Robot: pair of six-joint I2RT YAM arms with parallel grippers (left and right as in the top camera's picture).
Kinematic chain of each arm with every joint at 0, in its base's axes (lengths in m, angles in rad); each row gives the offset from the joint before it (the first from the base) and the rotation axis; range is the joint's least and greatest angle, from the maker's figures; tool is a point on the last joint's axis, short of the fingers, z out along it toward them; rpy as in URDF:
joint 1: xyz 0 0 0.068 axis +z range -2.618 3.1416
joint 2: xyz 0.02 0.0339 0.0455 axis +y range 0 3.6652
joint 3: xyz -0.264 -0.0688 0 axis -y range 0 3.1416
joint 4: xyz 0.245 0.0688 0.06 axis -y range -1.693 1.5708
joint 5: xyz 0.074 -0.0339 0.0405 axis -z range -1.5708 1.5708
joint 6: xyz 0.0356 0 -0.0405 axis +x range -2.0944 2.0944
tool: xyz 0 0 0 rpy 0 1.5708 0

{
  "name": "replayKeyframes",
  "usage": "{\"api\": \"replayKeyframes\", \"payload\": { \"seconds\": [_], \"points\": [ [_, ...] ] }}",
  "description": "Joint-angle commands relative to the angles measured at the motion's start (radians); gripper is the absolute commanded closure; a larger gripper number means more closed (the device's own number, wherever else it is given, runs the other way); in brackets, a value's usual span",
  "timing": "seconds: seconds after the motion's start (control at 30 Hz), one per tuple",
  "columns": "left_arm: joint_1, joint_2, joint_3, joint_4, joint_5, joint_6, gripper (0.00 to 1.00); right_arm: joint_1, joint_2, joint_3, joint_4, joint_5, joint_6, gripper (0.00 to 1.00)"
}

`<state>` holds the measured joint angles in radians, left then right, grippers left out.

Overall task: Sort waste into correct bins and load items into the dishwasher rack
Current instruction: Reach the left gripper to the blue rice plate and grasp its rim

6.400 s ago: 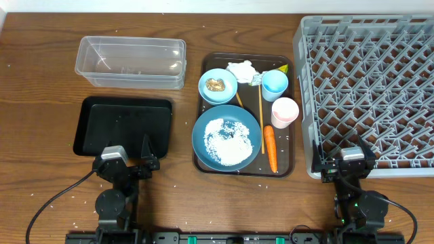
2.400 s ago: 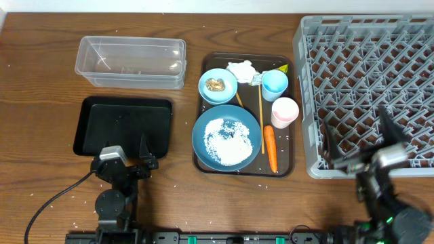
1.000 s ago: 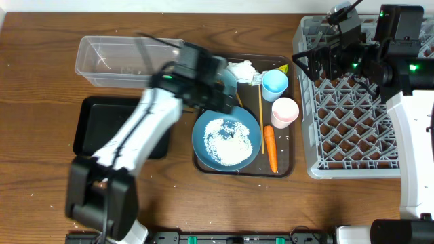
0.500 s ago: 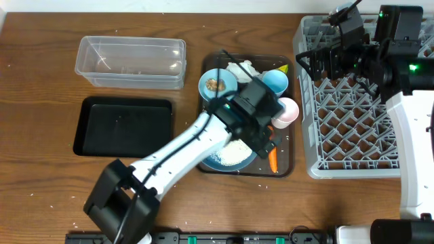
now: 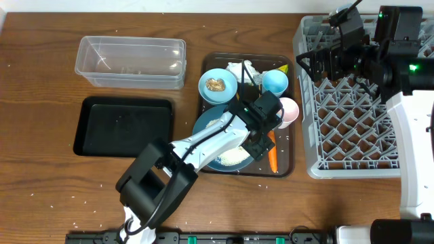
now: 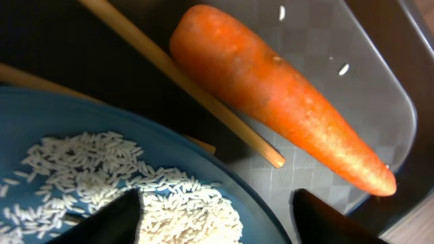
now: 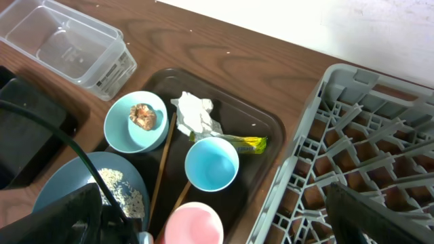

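Orange carrot [image 6: 278,108], smooth and tapered, lies beside a wooden chopstick [image 6: 183,78].

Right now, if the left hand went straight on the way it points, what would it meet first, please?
Most likely the rim of the large blue dish, which lies right under the left hand in its wrist view. A chopstick and the orange carrot lie just beyond; depth is unclear.

carrot [image 6: 285,102] just beside chopstick [image 6: 183,85], blue dish [image 6: 41,118] rim near

Orange carrot [image 6: 278,102] lies flat just beside the large blue dish [image 6: 27,112].
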<state>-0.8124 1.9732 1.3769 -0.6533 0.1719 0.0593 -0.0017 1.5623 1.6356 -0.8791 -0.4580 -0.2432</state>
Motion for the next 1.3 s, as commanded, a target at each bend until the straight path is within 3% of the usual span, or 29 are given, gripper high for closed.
{"api": "replayKeyframes", "payload": {
  "seconds": [0.0, 0.1, 0.37, 0.6, 0.8, 0.93, 1.0, 1.1, 1.2, 1.27],
  "points": [
    [0.004, -0.017, 0.022, -0.001, -0.024, -0.001, 0.46, -0.008, -0.008, 0.018, -0.004, -0.001, -0.008, 0.01],
    [0.004, -0.014, 0.021, -0.001, -0.024, -0.008, 0.69, -0.008, -0.008, 0.018, -0.003, -0.001, -0.008, 0.01],
    [0.004, -0.002, 0.021, -0.001, -0.024, -0.008, 0.94, -0.008, -0.008, 0.018, -0.002, -0.001, -0.008, 0.01],
    [0.004, -0.04, 0.03, -0.025, -0.04, -0.008, 0.94, -0.007, -0.008, 0.018, -0.004, 0.01, -0.008, 0.01],
    [0.004, -0.056, 0.029, -0.159, -0.205, -0.004, 0.94, -0.007, -0.008, 0.018, -0.004, 0.013, -0.008, 0.01],
    [0.004, -0.048, 0.0, -0.174, -0.218, 0.012, 0.93, -0.007, -0.008, 0.018, -0.004, 0.013, -0.008, 0.01],
    [0.004, -0.043, -0.021, -0.15, -0.217, 0.011, 0.86, -0.007, -0.008, 0.018, -0.004, 0.013, -0.008, 0.01],
    [0.004, -0.039, -0.028, -0.146, -0.217, 0.011, 0.66, -0.007, -0.008, 0.018, -0.004, 0.013, -0.008, 0.01],
    [0.004, -0.038, -0.028, -0.146, -0.218, 0.012, 0.56, -0.007, -0.008, 0.018, -0.004, 0.013, -0.008, 0.01],
    [0.004, -0.032, -0.03, -0.146, -0.219, 0.035, 0.56, -0.007, -0.008, 0.018, -0.004, 0.013, -0.006, 0.01]
  ]
}}
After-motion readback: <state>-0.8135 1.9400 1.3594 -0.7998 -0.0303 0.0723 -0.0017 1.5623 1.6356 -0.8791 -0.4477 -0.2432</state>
